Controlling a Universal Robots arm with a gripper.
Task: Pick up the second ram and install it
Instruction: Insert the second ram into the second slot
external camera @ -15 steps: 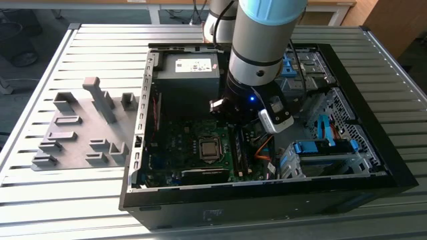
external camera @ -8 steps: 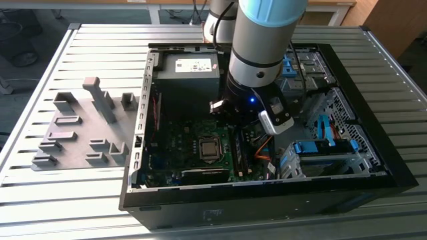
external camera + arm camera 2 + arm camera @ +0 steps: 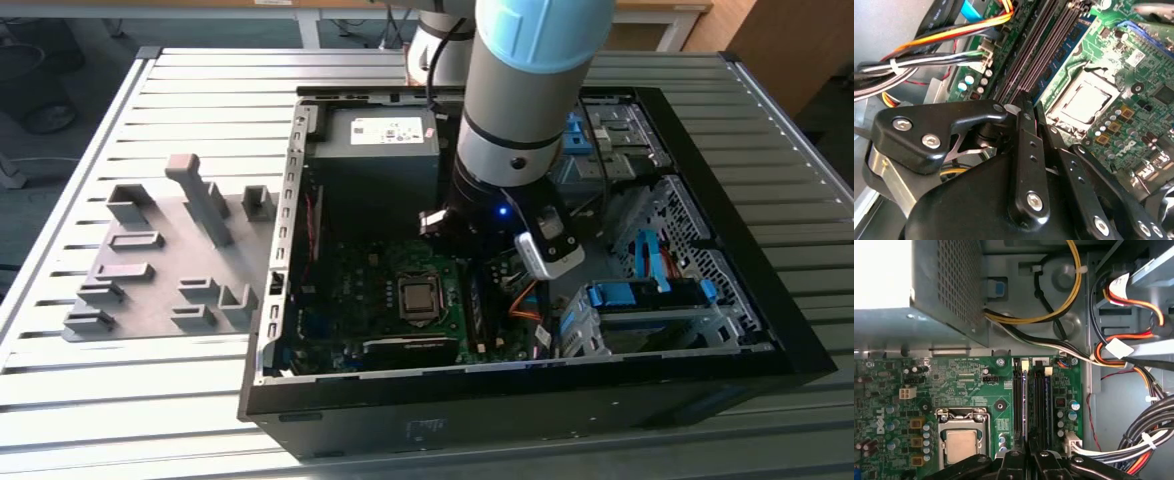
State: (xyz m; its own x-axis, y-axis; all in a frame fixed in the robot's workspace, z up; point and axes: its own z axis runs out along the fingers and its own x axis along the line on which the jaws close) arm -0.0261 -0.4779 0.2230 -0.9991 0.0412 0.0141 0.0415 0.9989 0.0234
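Grey holder tray (image 3: 160,262) appears outside the case (image 3: 747,250) in exterior view.

In the first wrist view the green motherboard (image 3: 969,385) lies under the grey power supply (image 3: 919,295). The black fingers (image 3: 1011,465) stand over the long black slots (image 3: 1040,405), close together. A thin ram stick (image 3: 1024,405) sits in one slot between them. The processor socket (image 3: 961,440) is beside, and yellow cables (image 3: 1064,295) run above.

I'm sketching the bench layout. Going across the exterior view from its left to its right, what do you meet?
Grey holder tray → green motherboard inside the case → arm reaching down over it → blue drive bays.
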